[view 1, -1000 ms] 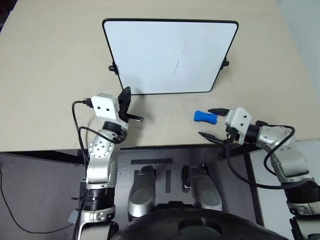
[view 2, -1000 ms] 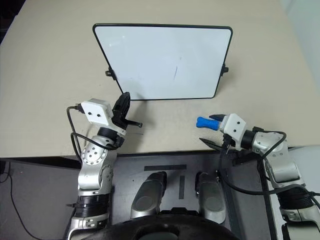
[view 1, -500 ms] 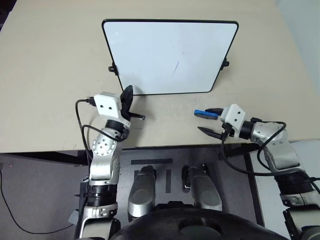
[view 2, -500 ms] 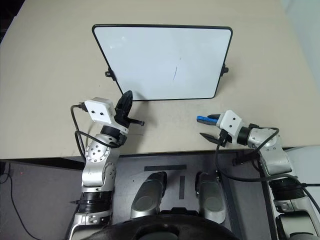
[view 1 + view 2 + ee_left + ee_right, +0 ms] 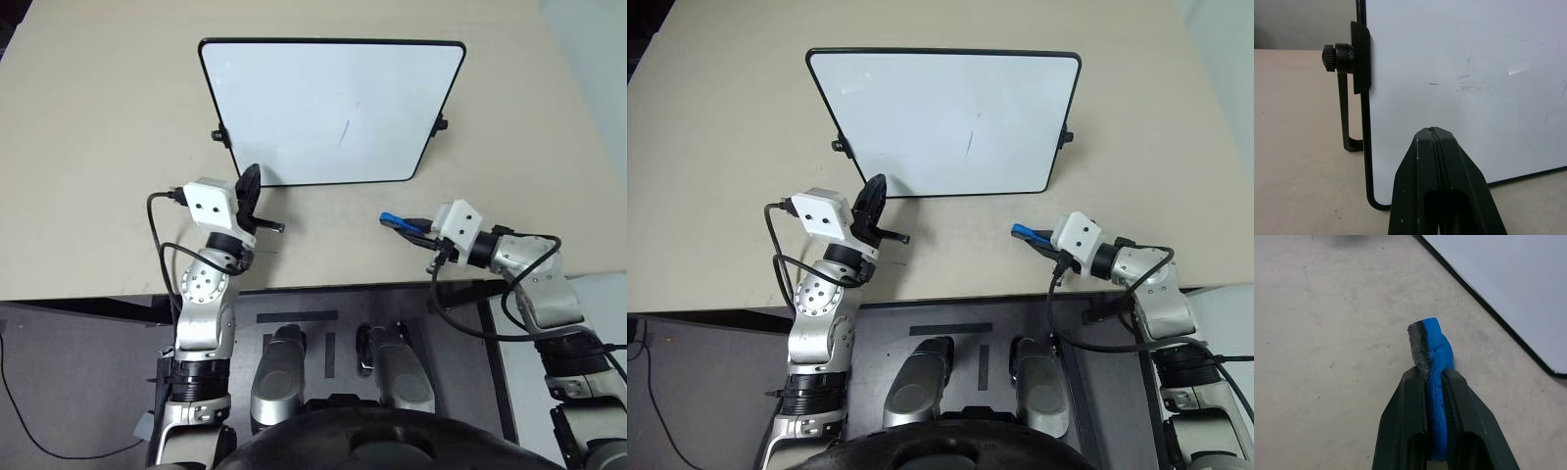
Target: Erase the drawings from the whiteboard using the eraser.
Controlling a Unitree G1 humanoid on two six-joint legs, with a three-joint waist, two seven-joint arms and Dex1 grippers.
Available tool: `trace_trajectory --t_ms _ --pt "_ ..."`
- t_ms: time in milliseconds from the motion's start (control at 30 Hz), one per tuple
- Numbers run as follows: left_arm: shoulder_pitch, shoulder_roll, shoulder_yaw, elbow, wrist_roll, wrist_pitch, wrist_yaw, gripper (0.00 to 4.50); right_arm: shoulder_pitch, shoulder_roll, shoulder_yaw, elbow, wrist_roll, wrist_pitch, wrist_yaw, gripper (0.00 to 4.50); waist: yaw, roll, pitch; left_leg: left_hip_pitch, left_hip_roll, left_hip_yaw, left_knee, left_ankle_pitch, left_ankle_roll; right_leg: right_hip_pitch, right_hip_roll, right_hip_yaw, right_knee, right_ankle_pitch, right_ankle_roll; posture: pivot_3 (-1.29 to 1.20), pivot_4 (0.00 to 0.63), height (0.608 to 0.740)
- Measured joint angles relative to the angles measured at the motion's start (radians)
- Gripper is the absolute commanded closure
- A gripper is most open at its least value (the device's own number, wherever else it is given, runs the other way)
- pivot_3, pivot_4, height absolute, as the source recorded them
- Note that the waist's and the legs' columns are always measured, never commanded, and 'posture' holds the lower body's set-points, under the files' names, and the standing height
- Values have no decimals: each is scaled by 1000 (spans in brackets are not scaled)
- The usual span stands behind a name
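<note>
The whiteboard [image 5: 294, 108] stands tilted at the back of the beige table, with one short dark slanted stroke, the drawings [image 5: 344, 130], right of its middle. Below the board's lower right corner, my right gripper [image 5: 411, 228] is shut on the blue eraser [image 5: 392, 220]. In the right wrist view the eraser [image 5: 1437, 350] is squeezed edgewise between the fingers, its dark felt side showing, just above the tabletop. My left gripper [image 5: 248, 186] is shut and empty, pointing at the board's lower left corner. In the left wrist view its fingertips [image 5: 1433, 132] sit close to the board face [image 5: 1474, 49].
The table's front edge [image 5: 323, 284] runs just behind both wrists. A black knob and stand leg [image 5: 1330, 58] stick out from the board's left side, and another knob [image 5: 441, 123] from its right side. Bare tabletop [image 5: 98, 147] lies around the board.
My right gripper has closed on the eraser, which lay between its open fingers a second ago, and it has edged slightly forward. The left arm has stayed still.
</note>
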Motion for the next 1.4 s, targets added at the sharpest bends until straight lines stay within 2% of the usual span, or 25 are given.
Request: trace_trajectory --t_ms 133,267,367,467,700,867,1100,1400 --pt "-5 1 0 3 0 -1 0 4500 -103 44 32 2 -49 -66 -29 4416 -6 0 0 1 1 0 0 0 0 -1 0 0 0 1 -1 0 150 740" --pt "-22 -2 -7 13 1 -3 0 4500 -342 109 65 86 -212 -277 -156 4416 -12 1 0 2 6 -2 -1 1 2 -5 -2 0 0 6 -4 0 150 740" --pt "-20 0 0 15 1 -4 3 4500 -427 125 86 179 -329 -418 -265 4416 -4 1 0 2 6 -3 -1 -1 2 -6 -3 0 0 6 -4 0 150 740" --pt "-19 0 2 15 1 -6 13 4500 -460 151 114 293 -422 -529 -366 4416 -2 1 0 -1 6 -1 -1 -2 3 -10 -5 1 1 7 -4 0 150 740" --pt "-18 -2 0 15 1 -14 21 4500 -541 168 177 459 -566 -663 -497 4416 -5 1 0 -5 6 0 1 -3 2 -18 -5 2 7 10 -6 0 150 740" --pt "-18 -2 0 15 2 -18 25 4500 -552 174 224 553 -616 -700 -525 4416 -7 1 0 -5 6 0 3 -2 2 -19 -5 2 12 11 -8 0 150 740" --pt "-18 -1 0 15 2 -20 28 4500 -552 180 239 613 -634 -712 -541 4416 -9 1 0 -5 6 0 6 -2 2 -19 -5 2 13 13 -10 0 150 740" --pt "-19 1 0 15 1 -20 26 4500 -551 162 232 584 -691 -720 -695 4416 -9 1 0 -7 6 0 6 -2 2 -21 -5 3 13 13 -10 0 150 740"
